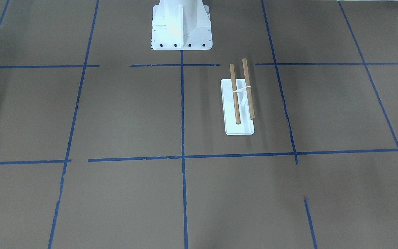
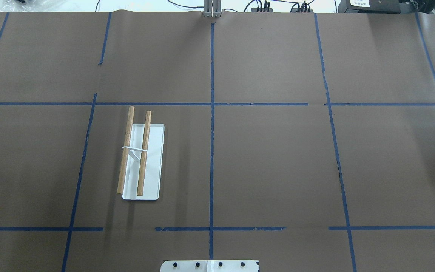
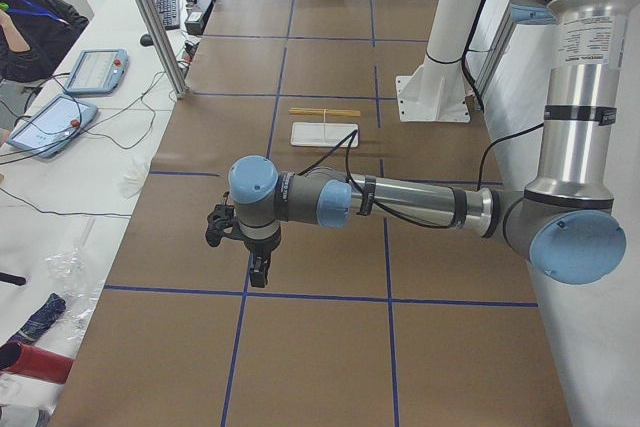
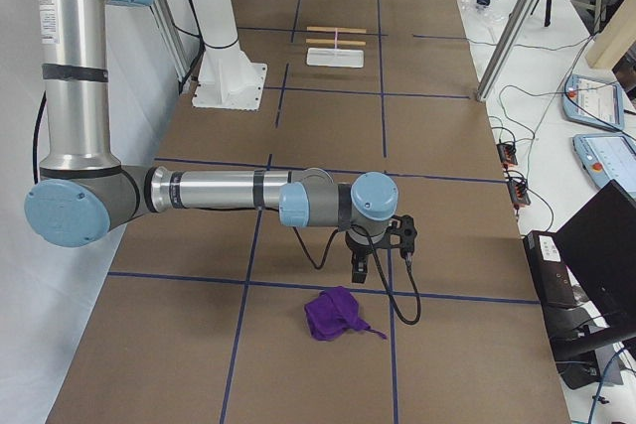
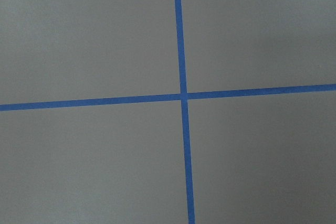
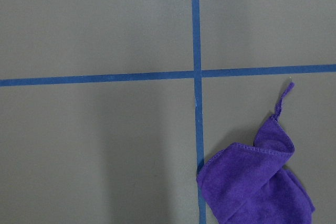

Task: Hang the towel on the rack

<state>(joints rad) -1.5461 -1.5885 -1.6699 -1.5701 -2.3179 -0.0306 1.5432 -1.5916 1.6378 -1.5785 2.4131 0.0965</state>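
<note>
The rack (image 2: 142, 158) stands on the brown-papered table (image 2: 278, 170) at about 8 o'clock from the central crossing of the blue tape lines (image 2: 212, 151) in the overhead view. Its flat white base lies lengthwise from 12 to 6 o'clock, and its two wooden rods run parallel above it, joined by a white crosspiece on the upright. Both rods are bare. In the front-facing view the rack (image 1: 239, 103) sits at 5 o'clock from the white pedestal (image 1: 181, 27). The towel (image 4: 336, 313), purple and crumpled into a small heap, lies on the table well apart from the rack (image 4: 335, 50), at the end on the robot's right. In the exterior right view it is at 7 o'clock from the right gripper (image 4: 360, 270), which hangs well above the paper near it, fingers pointing down and holding nothing that I can see. The right wrist view shows the towel (image 6: 257, 187) at 5 o'clock, its loop tag pointing toward 12 o'clock, right of a tape line. The left gripper (image 3: 259, 272) hovers over the opposite end of the table, at 7 o'clock from the rack (image 3: 324, 129) in that side view, over bare paper. Whether either gripper's fingers are apart or together I cannot tell.
</note>
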